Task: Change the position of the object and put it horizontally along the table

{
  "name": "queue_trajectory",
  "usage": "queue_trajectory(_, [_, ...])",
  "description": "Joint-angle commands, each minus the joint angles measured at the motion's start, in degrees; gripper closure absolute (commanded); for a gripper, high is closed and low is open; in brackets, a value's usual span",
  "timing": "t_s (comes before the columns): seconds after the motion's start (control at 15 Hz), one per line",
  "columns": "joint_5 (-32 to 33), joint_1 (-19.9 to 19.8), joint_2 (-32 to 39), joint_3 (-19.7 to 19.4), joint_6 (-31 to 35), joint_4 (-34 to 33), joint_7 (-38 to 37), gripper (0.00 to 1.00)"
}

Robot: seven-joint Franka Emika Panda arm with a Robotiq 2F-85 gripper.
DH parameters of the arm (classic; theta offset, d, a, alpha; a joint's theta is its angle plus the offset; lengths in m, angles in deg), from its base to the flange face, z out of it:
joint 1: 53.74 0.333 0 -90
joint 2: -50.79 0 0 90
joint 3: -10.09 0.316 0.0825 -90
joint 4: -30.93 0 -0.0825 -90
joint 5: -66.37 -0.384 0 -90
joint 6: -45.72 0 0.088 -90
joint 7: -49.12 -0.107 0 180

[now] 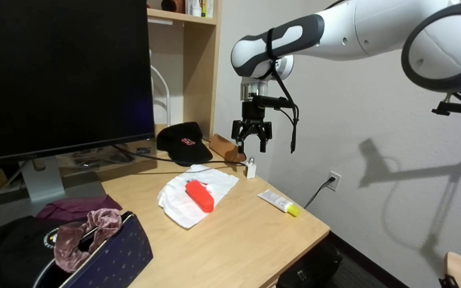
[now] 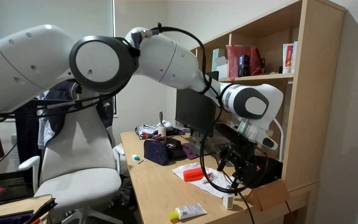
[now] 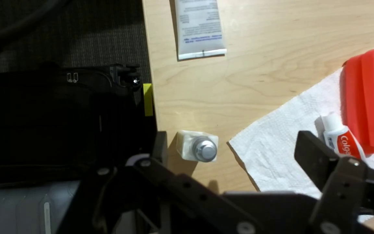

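Black gripper (image 1: 251, 147): 2 fingers spread, above the light tan wooden desk (image 1: 214, 248). Small silver-capped, square-sided white bottle (image 1: 250, 171): stands upright on the desk, near its edge. Yellow-capped white tube (image 1: 276, 201): lies flat near the bottle.

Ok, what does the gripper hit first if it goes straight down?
Probably the silver-capped white bottle, upright on the table. In the wrist view it shows between the open fingers, nearer one, so the gripper may straddle or clip it; depth is unclear.
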Motion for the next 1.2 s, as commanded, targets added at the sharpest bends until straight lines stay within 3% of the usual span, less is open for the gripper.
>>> queue_trajectory(0.0, [1.63,0.08,2.06,0.08,-2.62,-4.81,1.38,0.0])
queue_trajectory(0.53, [4.14,0.16,10.97,-0.04,-2.86,-19.73,0.3,0.0])
queue_trajectory(0.87, [3.24,-0.61,17.09,0.1,2.64,-26.21,-2.36,0.0])
queue_trajectory(1.13, [2.61,-0.35,18.45,-0.44,7.25,-27.31,-3.23,0.0])
